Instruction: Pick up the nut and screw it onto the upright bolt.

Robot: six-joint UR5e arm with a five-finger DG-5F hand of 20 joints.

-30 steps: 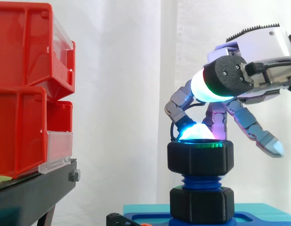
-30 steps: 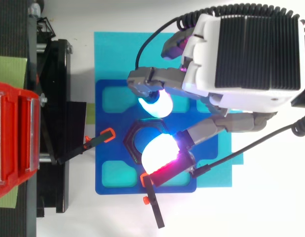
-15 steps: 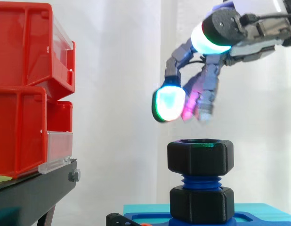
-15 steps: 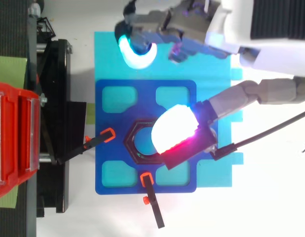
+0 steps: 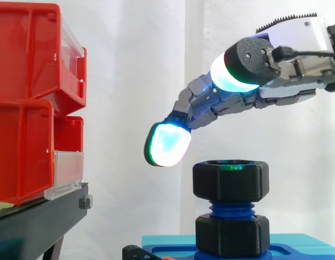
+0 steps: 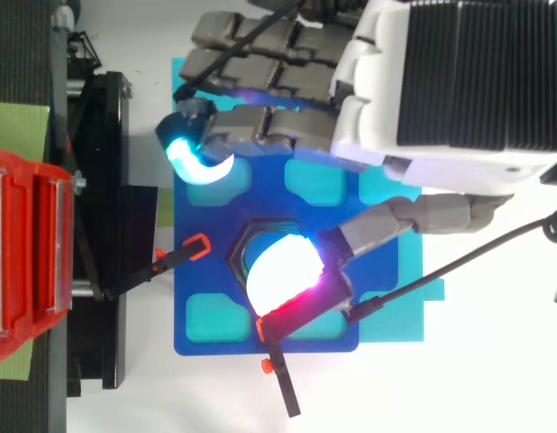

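Nut: the black hex nut (image 5: 230, 181) sits level on the top of the upright blue bolt (image 5: 231, 208), with bare thread showing between it and a lower black hex collar (image 5: 232, 235).
Fixture: the bolt rises from a blue plate (image 6: 202, 329) on a cyan mat (image 6: 197, 81); two orange-tipped clamps (image 6: 197, 244) bear on the plate's edge.
Hand: the hand (image 5: 289, 46) hangs above the nut, fingers stretched out almost straight and holding nothing. One glowing fingertip pad (image 5: 167, 144) lies just beside the nut's upper rim, apart from it. From above, the thumb pad (image 6: 283, 275) lies over the nut.
Surroundings: red bins (image 5: 26, 108) on a black stand (image 5: 37, 222), well apart from the bolt.
Risk, grip: judged likely that pads closing off-centre would slip over the hex corners and turn nothing.
Risk, thread: a sideways or downward push from a pad could tilt the nut and bind it on the thread.
Risk, reach: the outstretched fingers point toward the stand; a wide sweep could catch a clamp.
Hidden: the thumb pad covers much of the nut and the bolt's end from above.
Unclear: how much thread is engaged inside the nut cannot be told; the plate is cut off at the side view's lower edge.
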